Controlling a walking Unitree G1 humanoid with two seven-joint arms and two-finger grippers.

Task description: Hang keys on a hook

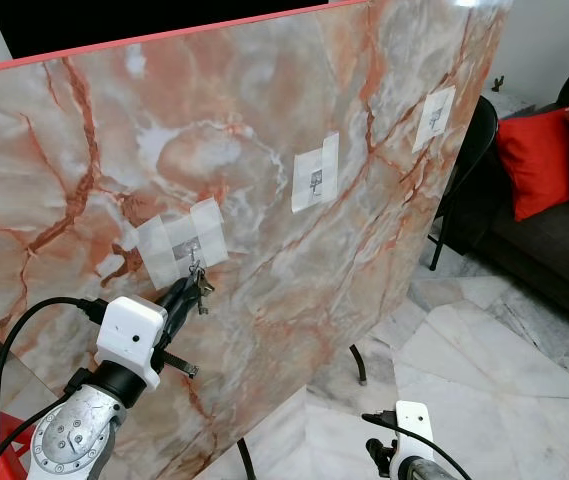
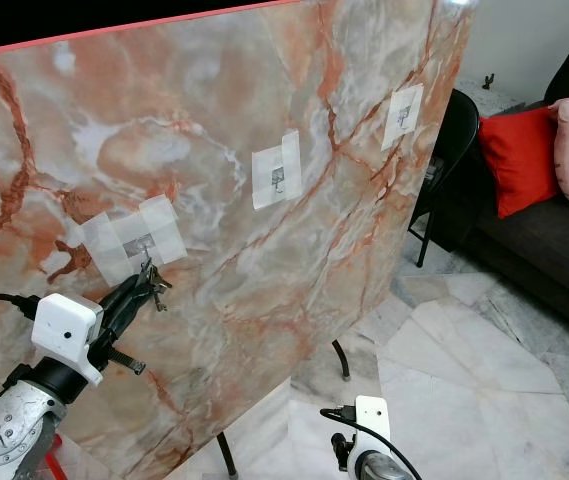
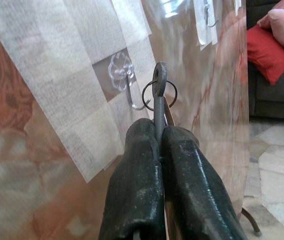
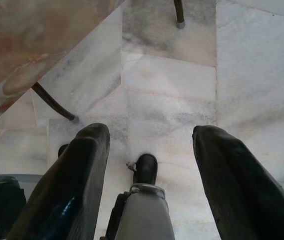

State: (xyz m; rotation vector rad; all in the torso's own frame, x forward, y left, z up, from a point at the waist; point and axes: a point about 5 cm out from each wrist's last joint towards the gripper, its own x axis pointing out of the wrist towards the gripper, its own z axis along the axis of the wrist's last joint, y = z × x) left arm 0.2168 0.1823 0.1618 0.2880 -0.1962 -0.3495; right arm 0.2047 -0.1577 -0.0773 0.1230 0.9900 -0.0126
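Left gripper: the left gripper (image 3: 157,135), two long black fingers pressed together, pinches a dark metal key (image 3: 159,100) by its blade; the key's head and its thin wire ring (image 3: 159,94) stick out past the fingertips.
Key axis: the key's long axis runs on along the fingers, pointing at the board.
Deciding relation: the ring hangs just beside the small clear plastic hook (image 3: 132,95), on the side away from the hook's flower-shaped base; I cannot tell whether ring and hook touch. By my reading, the ring is not yet over the hook's upturned tip, so the next move needs a short sideways and upward carry.
Nearer arm: the left one, raised at the board; the right gripper (image 4: 146,145) hangs low with fingers spread wide, holding nothing, over the floor.
Surface: a tall slanted board of orange-veined marble pattern (image 1: 264,120), with the hook fixed under crossed strips of translucent white tape (image 1: 181,240); two more taped hooks (image 1: 315,173) sit further along.
Room: pale marble floor tiles (image 1: 484,340), then a dark sofa with a red cushion (image 1: 536,160).
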